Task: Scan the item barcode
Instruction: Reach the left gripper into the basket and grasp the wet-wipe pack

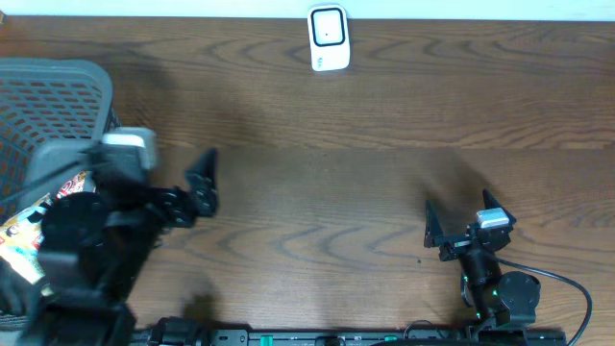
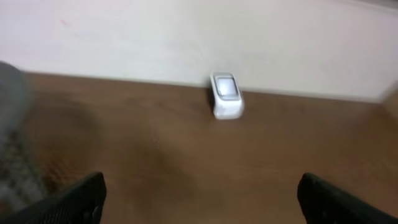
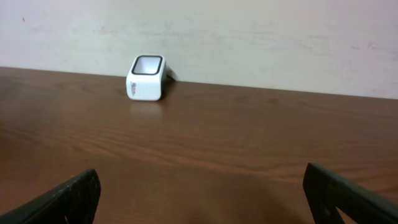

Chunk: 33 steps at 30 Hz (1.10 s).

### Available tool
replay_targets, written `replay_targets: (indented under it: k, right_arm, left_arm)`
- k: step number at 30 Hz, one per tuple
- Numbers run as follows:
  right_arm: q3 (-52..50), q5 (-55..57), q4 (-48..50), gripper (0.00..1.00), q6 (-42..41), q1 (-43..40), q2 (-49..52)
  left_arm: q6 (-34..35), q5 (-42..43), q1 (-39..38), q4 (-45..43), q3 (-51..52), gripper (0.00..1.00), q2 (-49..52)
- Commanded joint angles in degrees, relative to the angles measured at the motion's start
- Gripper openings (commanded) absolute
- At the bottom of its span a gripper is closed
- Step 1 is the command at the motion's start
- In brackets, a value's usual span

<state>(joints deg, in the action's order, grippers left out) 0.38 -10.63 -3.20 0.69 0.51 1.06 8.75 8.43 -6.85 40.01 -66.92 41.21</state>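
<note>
Left gripper (image 1: 204, 181): fingers released, spread wide, nothing between them. The left wrist view, somewhat blurred, agrees: the fingertips (image 2: 81, 198) sit at the lower corners with only bare wood between.

Right gripper (image 1: 459, 215): also spread wide and empty. It hangs low over the table (image 1: 317, 192) near the front edge, well apart from everything.

Left arm: its bulk lies over the near side of the grey basket (image 1: 48, 101) at the table's left end, and the gripper points out toward the table's middle, not into the basket.

Item: a colourful printed packet (image 1: 19, 235) shows inside the basket at the left edge, mostly hidden by the arm. No barcode can be made out.

Scanner (image 1: 328, 38): a small white unit at the far edge against the wall, its window tilted up. Both wrist cameras face it across open table.

Progress, as I judge it: essentially nothing is done. No item is in hand and nothing is near the scanner. What remains is to reach into the basket, take the packet, carry it across and turn its barcode to the window.
</note>
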Motion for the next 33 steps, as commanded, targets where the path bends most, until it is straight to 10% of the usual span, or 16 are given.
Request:
replay_targets:
  k: [1, 6, 13, 24, 33]
  right_arm:
    - [-0.07, 0.22, -0.24, 0.99, 0.24, 0.46, -0.02]
    - [-0.07, 0.22, -0.24, 0.99, 0.24, 0.46, -0.02]
    - [-0.07, 0.20, -0.24, 0.99, 0.24, 0.46, -0.02]
    - [-0.07, 0.20, -0.24, 0.99, 0.24, 0.46, -0.02]
    - [-0.07, 0.22, -0.24, 0.99, 0.24, 0.46, -0.02]
  left_arm:
    - [5.31, -20.52, 0.39, 6.78, -12.83, 0.98, 3.21]
    - [10.10, -35.87, 4.42, 22.91, -26.64, 0.98, 10.21]
    - [17.03, -37.03, 19.54, 30.84, -28.13, 0.97, 13.64]
    - [15.06, -4.90, 54.45, 36.37, -28.09, 0.98, 27.82]
    - [13.60, 0.81, 67.52, 32.68, -21.35, 0.98, 39.78]
